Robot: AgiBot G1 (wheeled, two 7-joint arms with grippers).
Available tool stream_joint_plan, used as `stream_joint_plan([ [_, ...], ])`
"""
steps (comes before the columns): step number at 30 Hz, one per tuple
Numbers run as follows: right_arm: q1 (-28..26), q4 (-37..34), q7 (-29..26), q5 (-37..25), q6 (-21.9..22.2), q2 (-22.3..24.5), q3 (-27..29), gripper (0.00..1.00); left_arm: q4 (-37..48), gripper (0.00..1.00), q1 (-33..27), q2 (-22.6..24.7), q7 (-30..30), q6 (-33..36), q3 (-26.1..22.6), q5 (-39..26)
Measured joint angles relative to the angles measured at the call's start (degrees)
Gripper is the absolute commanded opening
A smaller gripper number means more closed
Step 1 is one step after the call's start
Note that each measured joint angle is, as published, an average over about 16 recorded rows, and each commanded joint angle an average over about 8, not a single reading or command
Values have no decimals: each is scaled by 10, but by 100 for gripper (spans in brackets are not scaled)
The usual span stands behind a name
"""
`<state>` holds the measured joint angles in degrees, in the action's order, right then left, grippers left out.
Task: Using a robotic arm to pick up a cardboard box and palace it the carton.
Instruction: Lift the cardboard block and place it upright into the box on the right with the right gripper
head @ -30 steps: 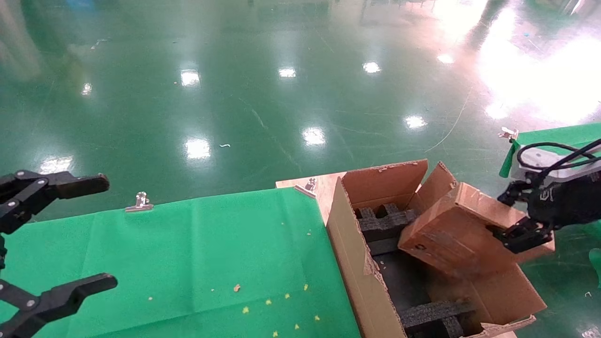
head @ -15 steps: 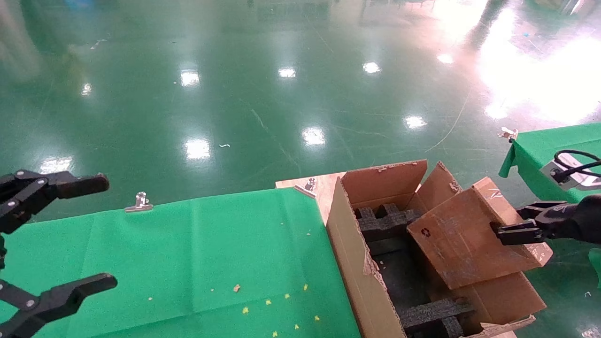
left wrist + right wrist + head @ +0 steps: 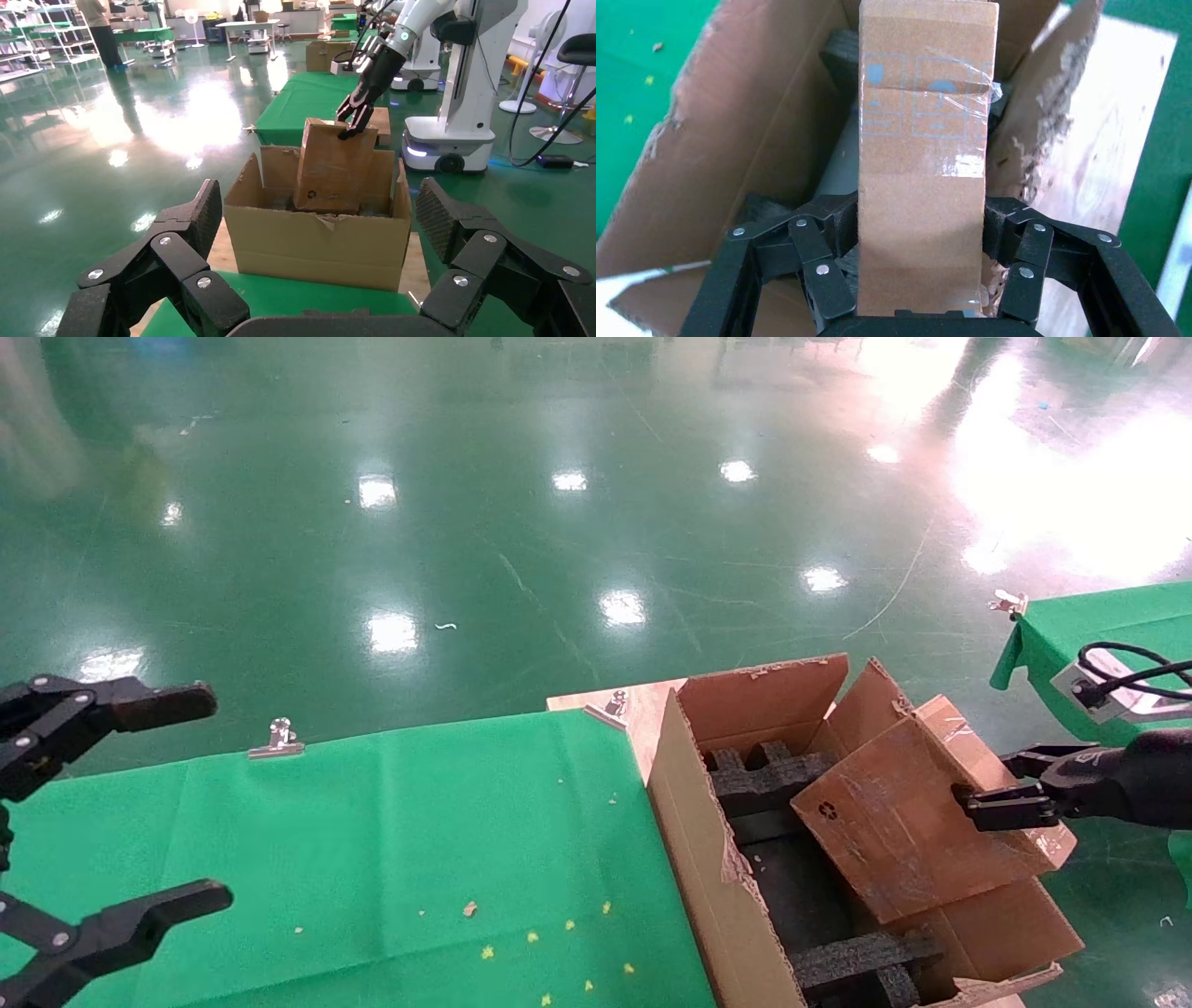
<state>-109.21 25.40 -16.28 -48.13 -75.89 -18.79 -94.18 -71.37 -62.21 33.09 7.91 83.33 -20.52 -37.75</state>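
My right gripper (image 3: 1004, 787) is shut on the upper end of the slim brown cardboard box (image 3: 894, 812), at the right of the head view. The box hangs tilted, its lower end with the recycling mark inside the open carton (image 3: 694, 831), above the black foam blocks (image 3: 764, 775). In the right wrist view the fingers (image 3: 835, 225) press both broad sides of the taped box (image 3: 921, 140) over the carton (image 3: 729, 140). My left gripper (image 3: 200, 794) is parked open at the far left above the green cloth. From there it looks at the carton (image 3: 316, 242), the box (image 3: 330, 168) and the right gripper (image 3: 351, 123).
The carton stands on a wooden board (image 3: 638, 714) at the right end of a table under green cloth (image 3: 419, 840) held by metal clips (image 3: 277, 738). A second green-clothed table (image 3: 1108, 607) lies at far right. Glossy green floor lies beyond. More foam (image 3: 857, 957) fills the carton's near end.
The right gripper has turned and pulled back to the right, then eased left. The box swung to a steeper tilt and sank deeper into the carton. The left arm has not moved.
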Motion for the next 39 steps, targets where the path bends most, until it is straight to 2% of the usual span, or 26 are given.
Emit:
stream_joint_plan([
  [6,-2,-1,-59,-22,29,-21,-13,0,0,100,0,0,0,0,0,0],
  [13,-9,31,-160,-68,83,-47,-36,0,0,100,0,0,0,0,0,0],
  [28,-38,212,-389,-221,221,-49,-95,0,0,100,0,0,0,0,0,0],
  [39,-39,303,-520,-323,283,-55,-132,0,0,100,0,0,0,0,0,0],
])
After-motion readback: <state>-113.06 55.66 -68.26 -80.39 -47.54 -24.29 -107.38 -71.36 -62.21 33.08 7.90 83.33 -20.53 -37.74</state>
